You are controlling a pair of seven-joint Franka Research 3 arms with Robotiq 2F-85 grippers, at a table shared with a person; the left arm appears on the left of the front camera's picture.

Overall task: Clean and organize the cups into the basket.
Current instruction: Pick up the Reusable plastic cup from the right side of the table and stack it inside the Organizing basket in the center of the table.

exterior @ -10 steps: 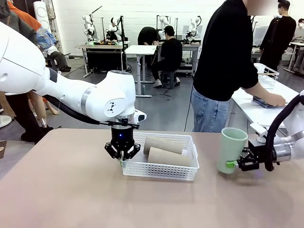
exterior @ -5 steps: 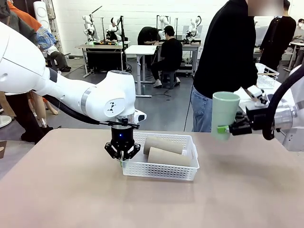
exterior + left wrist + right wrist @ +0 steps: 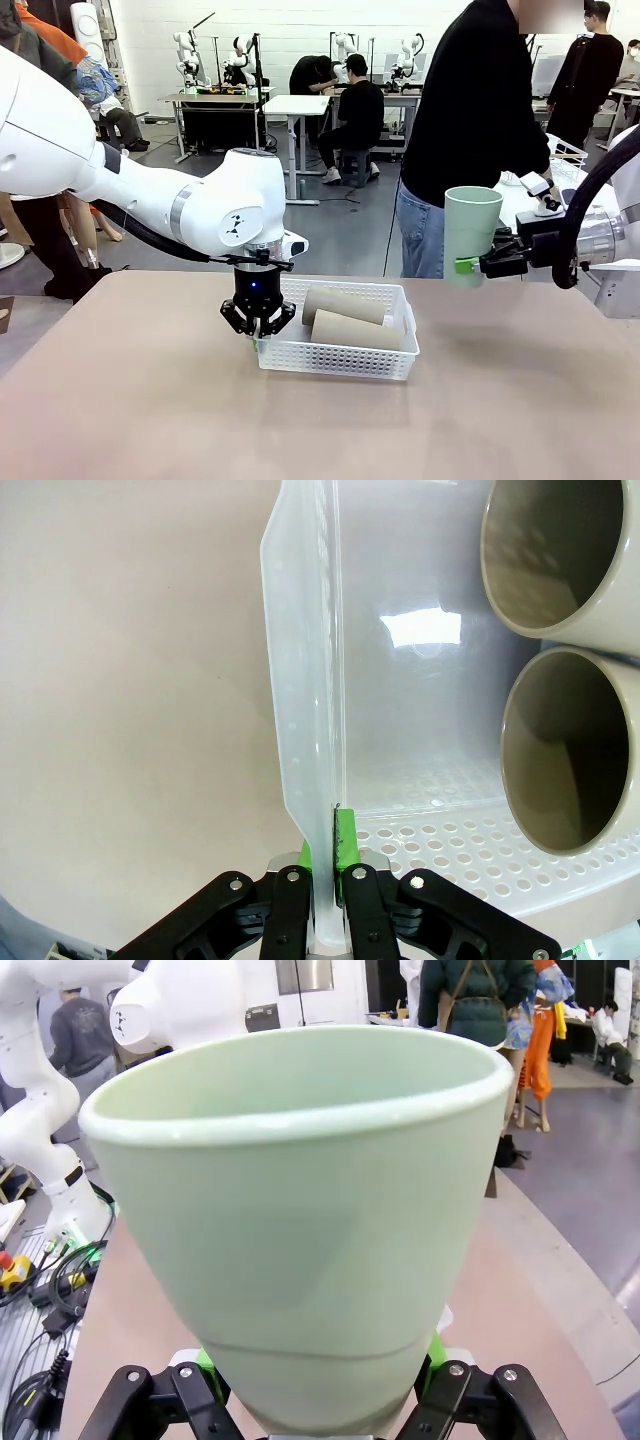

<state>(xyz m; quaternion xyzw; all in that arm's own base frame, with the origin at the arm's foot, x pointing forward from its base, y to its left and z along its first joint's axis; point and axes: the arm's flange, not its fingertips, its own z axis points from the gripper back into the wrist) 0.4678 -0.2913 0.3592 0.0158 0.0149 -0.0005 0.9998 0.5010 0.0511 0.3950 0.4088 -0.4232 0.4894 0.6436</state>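
Three cups: two tan ones [image 3: 345,316] lie on their sides in the basket [image 3: 340,358] at frame centre, long axes running left-right, mouths toward the left gripper [image 3: 257,334], which is pinched shut on the basket's left wall. One mint cup [image 3: 470,232] stands upright at right, clamped in the right gripper [image 3: 478,265], off the table. All are matte, tapered; the basket is perforated white plastic.

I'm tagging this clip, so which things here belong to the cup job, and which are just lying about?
Job:
- green cup, in right claw
- two brown cups
- basket, wall pinched by left claw

Lying about:
- wire rack, far table
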